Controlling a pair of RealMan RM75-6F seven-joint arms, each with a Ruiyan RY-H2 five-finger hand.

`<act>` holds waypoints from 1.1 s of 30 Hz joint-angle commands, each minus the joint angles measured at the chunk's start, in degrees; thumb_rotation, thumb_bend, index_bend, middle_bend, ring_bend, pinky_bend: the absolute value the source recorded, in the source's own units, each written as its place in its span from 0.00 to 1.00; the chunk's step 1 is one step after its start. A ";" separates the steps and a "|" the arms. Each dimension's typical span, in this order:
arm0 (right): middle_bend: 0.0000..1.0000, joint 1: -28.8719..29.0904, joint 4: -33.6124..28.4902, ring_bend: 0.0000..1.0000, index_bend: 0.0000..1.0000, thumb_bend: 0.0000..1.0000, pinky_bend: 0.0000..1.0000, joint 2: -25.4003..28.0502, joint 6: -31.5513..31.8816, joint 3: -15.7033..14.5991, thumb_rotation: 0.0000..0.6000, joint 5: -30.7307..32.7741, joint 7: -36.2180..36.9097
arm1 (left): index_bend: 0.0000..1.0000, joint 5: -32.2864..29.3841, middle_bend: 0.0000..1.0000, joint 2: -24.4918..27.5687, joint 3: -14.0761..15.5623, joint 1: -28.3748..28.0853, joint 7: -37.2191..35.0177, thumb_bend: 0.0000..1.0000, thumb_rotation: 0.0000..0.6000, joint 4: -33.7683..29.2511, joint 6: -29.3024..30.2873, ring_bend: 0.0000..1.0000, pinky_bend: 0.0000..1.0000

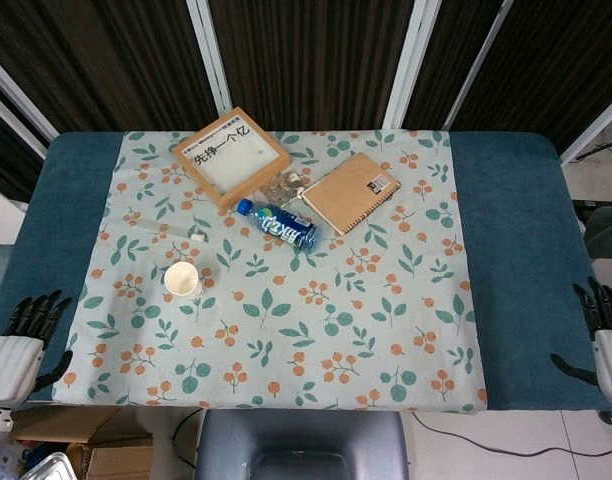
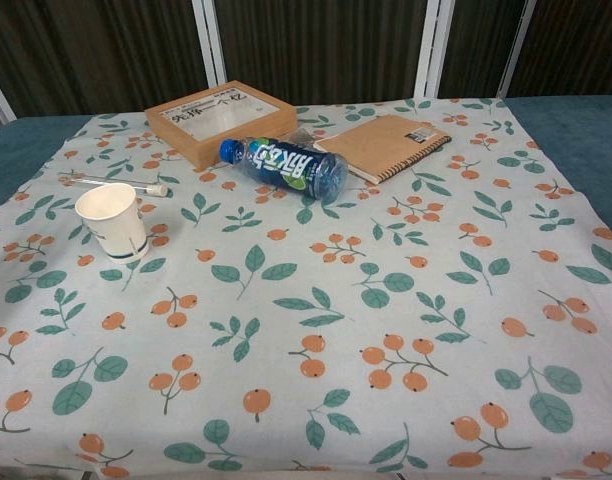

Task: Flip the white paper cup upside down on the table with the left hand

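A white paper cup (image 1: 183, 280) (image 2: 112, 222) stands upright, mouth up, on the floral cloth at the table's left side. My left hand (image 1: 28, 330) hangs off the table's left front corner, fingers spread, holding nothing, well to the left of the cup. Over at the right edge of the head view, my right hand (image 1: 604, 320) also shows spread fingers and holds nothing. Neither hand appears in the chest view.
A blue plastic bottle (image 1: 277, 224) (image 2: 285, 167) lies on its side mid-table. Behind it are a wooden framed board (image 1: 231, 157) (image 2: 221, 120) and a brown spiral notebook (image 1: 350, 191) (image 2: 382, 146). A thin clear tube (image 2: 113, 183) lies just behind the cup.
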 commanded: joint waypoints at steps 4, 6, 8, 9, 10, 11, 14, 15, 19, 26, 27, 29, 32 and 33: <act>0.00 0.22 0.30 0.00 0.00 0.07 0.00 0.00 -0.31 0.11 1.00 -0.08 0.37 | 0.00 -0.06 0.00 -0.30 -0.23 0.05 1.05 0.39 1.00 -0.39 -0.32 0.00 0.00; 0.00 0.35 0.42 0.00 0.00 0.07 0.00 0.05 -0.49 0.16 1.00 -0.11 0.43 | 0.00 0.27 0.00 -0.32 -0.42 -0.15 1.74 0.39 1.00 -0.87 -0.29 0.00 0.00; 0.00 0.49 0.50 0.00 0.00 0.07 0.00 0.00 -0.63 0.21 1.00 -0.16 0.48 | 0.00 0.89 0.00 -0.19 -0.78 -0.80 2.43 0.39 1.00 -1.82 -0.46 0.00 0.00; 0.00 0.51 0.51 0.00 0.00 0.07 0.00 -0.01 -0.65 0.22 1.00 -0.16 0.50 | 0.00 0.89 0.00 -0.14 -0.81 -0.86 2.55 0.39 1.00 -1.98 -0.54 0.00 0.00; 0.00 0.53 0.51 0.00 0.00 0.07 0.00 -0.02 -0.67 0.22 1.00 -0.18 0.54 | 0.00 1.01 0.00 -0.09 -0.88 -1.00 2.70 0.39 1.00 -2.19 -0.60 0.00 0.00; 0.00 0.55 0.50 0.00 0.00 0.07 0.00 -0.04 -0.69 0.23 1.00 -0.21 0.61 | 0.00 1.12 0.00 -0.03 -0.95 -1.14 2.85 0.39 1.00 -2.42 -0.67 0.00 0.00; 0.00 0.81 0.43 0.00 0.00 0.07 0.00 -0.15 -0.91 0.15 1.00 -0.67 0.99 | 0.00 2.25 0.00 1.24 -2.12 -3.88 5.98 0.37 1.00 -5.87 -3.05 0.00 0.00; 0.00 0.82 0.46 0.00 0.00 0.07 0.00 -0.22 -1.01 0.05 1.00 -0.68 0.72 | 0.00 3.46 0.00 1.70 -3.14 -6.18 7.79 0.36 1.00 -7.74 -4.73 0.00 0.00; 0.00 0.73 0.35 0.00 0.00 0.07 0.00 0.00 -1.19 0.16 1.00 -0.07 0.07 | 0.00 -0.43 0.00 3.87 -7.41 -14.29 15.77 0.33 1.00 -15.56 -15.97 0.00 0.00; 0.00 0.87 0.59 0.00 0.00 0.07 0.00 0.14 -1.90 0.50 1.00 0.96 0.51 | 0.00 -11.92 0.00 3.12 -12.16 -23.56 27.24 0.31 1.00 -21.01 -28.81 0.00 0.00; 0.00 0.89 0.65 0.00 0.00 0.07 0.00 0.09 -1.98 0.50 1.00 1.01 0.55 | 0.00 -13.60 0.00 2.80 -12.43 -24.70 29.02 0.31 1.00 -21.09 -30.26 0.00 0.00; 0.00 0.97 0.85 0.00 0.00 0.07 0.00 -0.02 -2.21 0.48 1.00 1.07 0.62 | 0.00 -17.19 0.00 1.72 -12.62 -27.19 33.18 0.31 1.00 -20.67 -33.05 0.00 0.00; 0.00 1.09 1.28 0.00 0.00 0.07 0.00 -0.22 -2.48 0.49 1.00 1.17 0.83 | 0.00 -23.10 0.00 0.25 -12.03 -30.32 39.12 0.30 1.00 -20.07 -36.30 0.00 0.00; 0.00 1.12 1.38 0.00 0.00 0.07 0.00 -0.24 -2.53 0.53 1.00 1.22 0.93 | 0.00 -25.12 0.00 -0.07 -11.70 -31.26 41.18 0.30 1.00 -20.00 -37.03 0.00 0.00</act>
